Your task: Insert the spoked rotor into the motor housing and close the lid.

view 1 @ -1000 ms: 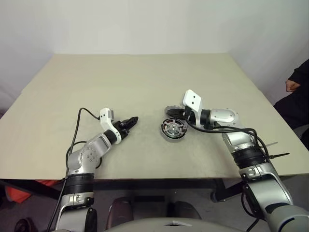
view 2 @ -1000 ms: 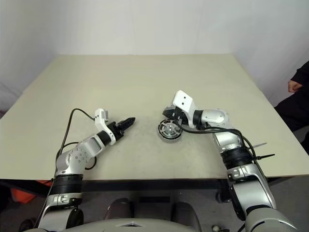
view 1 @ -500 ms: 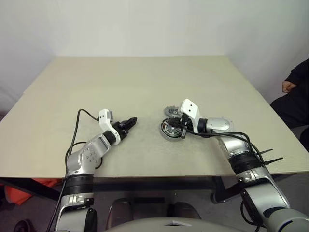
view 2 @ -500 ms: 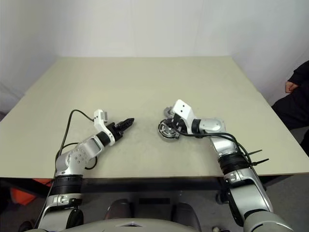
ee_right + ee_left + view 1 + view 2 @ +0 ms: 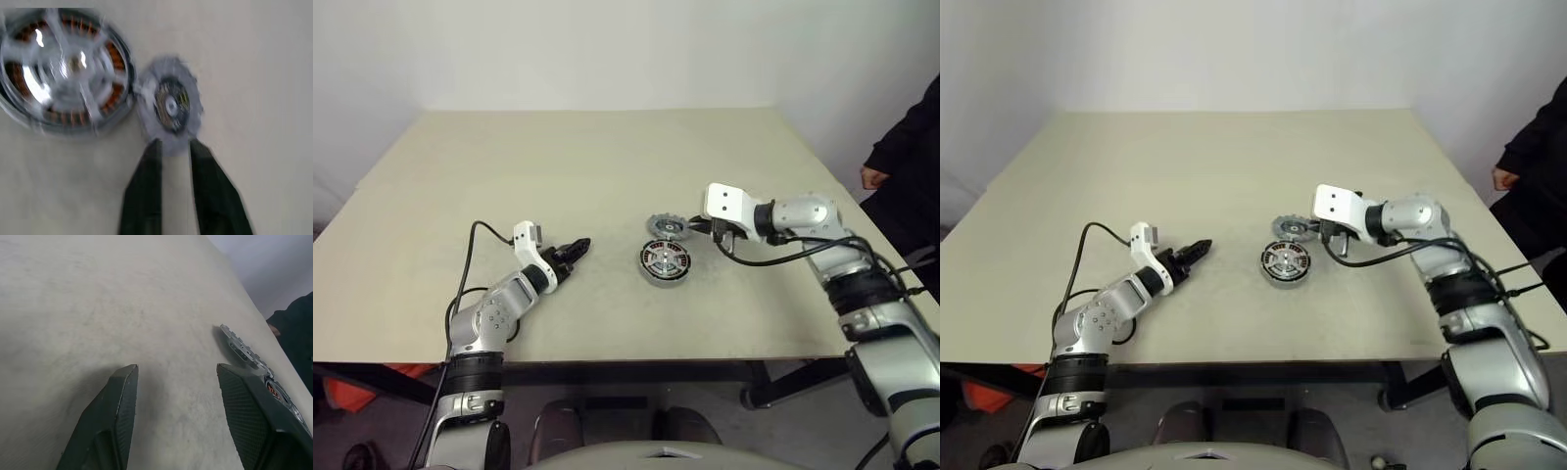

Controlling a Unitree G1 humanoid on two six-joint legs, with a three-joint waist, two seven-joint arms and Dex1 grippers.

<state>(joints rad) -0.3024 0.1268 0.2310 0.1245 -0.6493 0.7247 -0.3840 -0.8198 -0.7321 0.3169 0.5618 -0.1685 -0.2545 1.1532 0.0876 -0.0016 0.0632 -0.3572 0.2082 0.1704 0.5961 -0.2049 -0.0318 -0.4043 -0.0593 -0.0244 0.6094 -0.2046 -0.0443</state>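
Observation:
The motor housing (image 5: 665, 262) lies on the table, copper windings showing in a ring. The shiny spoked rotor (image 5: 68, 63) sits inside it. Just behind the housing, touching or nearly touching it, the lid (image 5: 666, 227) lies flat, a grey notched disc. My right gripper (image 5: 173, 143) hovers at the lid's near-right edge, pointing down at it, fingers a little apart with nothing between them. My left gripper (image 5: 581, 244) rests low over the table to the left of the housing, open and empty, and it points toward the lid (image 5: 242, 350).
The beige table (image 5: 607, 157) stretches wide behind and to the left of the parts. A person in a dark sleeve, hand (image 5: 873, 177) showing, stands at the table's right edge.
My right gripper has moved off the housing and swung right and back to the lid, its fingers parting. The rotor stays in the housing. The person at the right has come closer.

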